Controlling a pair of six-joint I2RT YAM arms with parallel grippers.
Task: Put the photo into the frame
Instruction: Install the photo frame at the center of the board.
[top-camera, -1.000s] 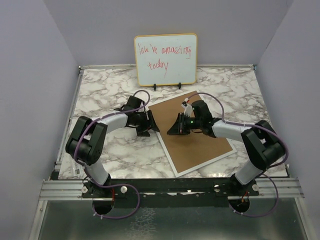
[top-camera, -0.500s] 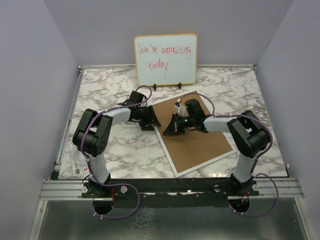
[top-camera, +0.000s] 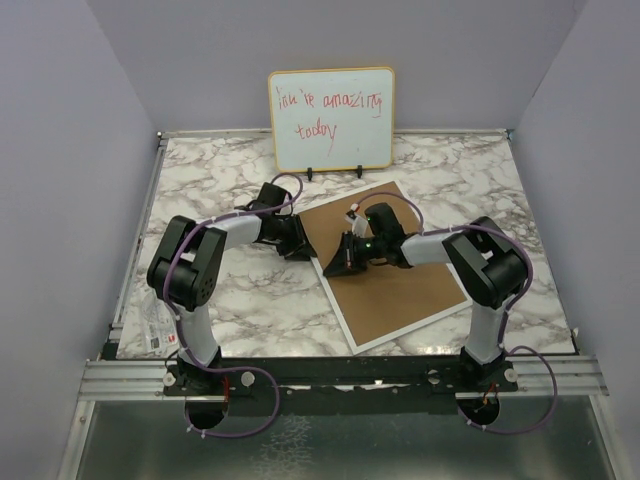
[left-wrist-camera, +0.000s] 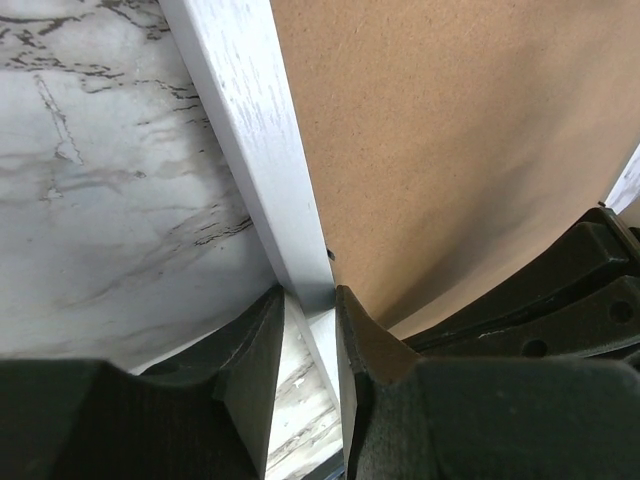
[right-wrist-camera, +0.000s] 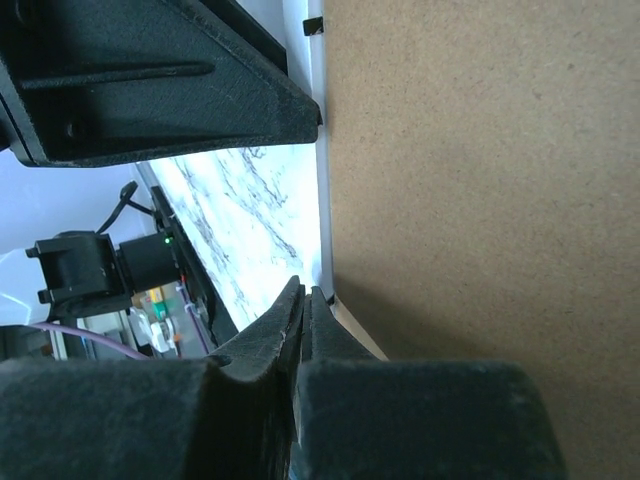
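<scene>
The frame lies face down and skewed on the marble table, its thin white rim around a brown backing board. My left gripper sits at the frame's left edge. In the left wrist view its jaws straddle the rim, one finger on each side, pressed against it. My right gripper rests over the board's left edge, and its tips are shut with nothing visible between them. The left gripper's fingers show just beyond it. The photo is hidden from every view.
A wood-edged whiteboard with red handwriting stands on a small easel at the back. The marble table is walled in by grey panels. A small packet lies by the left arm's base.
The right gripper has come down at the board's left edge and closed. The left gripper has narrowed onto the frame's rim, and its arm has folded inward.
</scene>
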